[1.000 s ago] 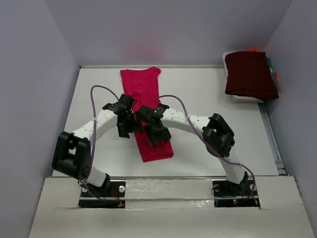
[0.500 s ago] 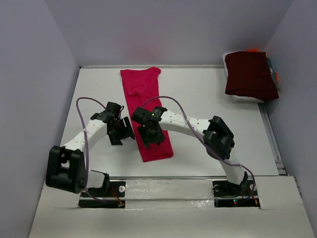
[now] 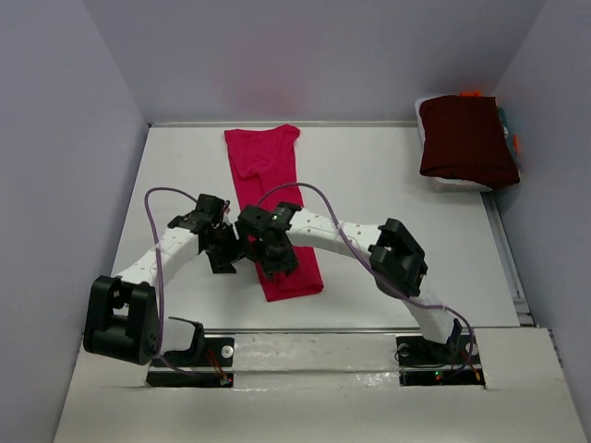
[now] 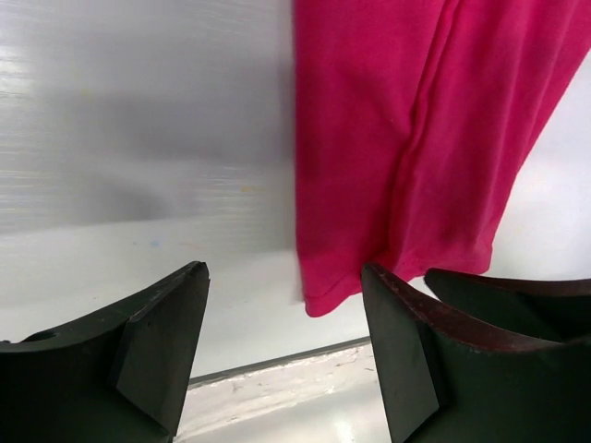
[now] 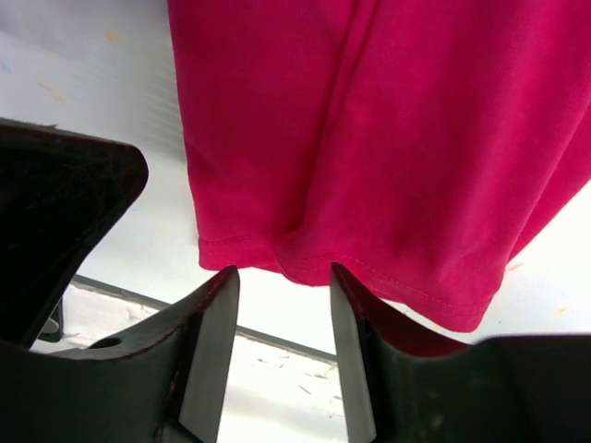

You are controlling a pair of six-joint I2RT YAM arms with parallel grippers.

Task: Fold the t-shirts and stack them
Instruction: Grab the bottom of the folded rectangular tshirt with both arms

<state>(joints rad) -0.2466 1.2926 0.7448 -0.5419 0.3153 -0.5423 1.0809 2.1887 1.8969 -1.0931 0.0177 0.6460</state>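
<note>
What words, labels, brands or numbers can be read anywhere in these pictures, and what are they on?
None can be read in any view.
The pink t-shirt is plain cloth with no print.
The maroon t-shirt shows no label or logo.
The table carries no writing.

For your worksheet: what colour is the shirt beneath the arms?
The t-shirt is crimson-pink; right wrist view.

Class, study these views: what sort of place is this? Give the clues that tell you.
Likely a robotics lab work cell, not a home: a left arm and right arm bolted at a white table, plain walls boxing it in, a pink t-shirt laid flat.
</note>
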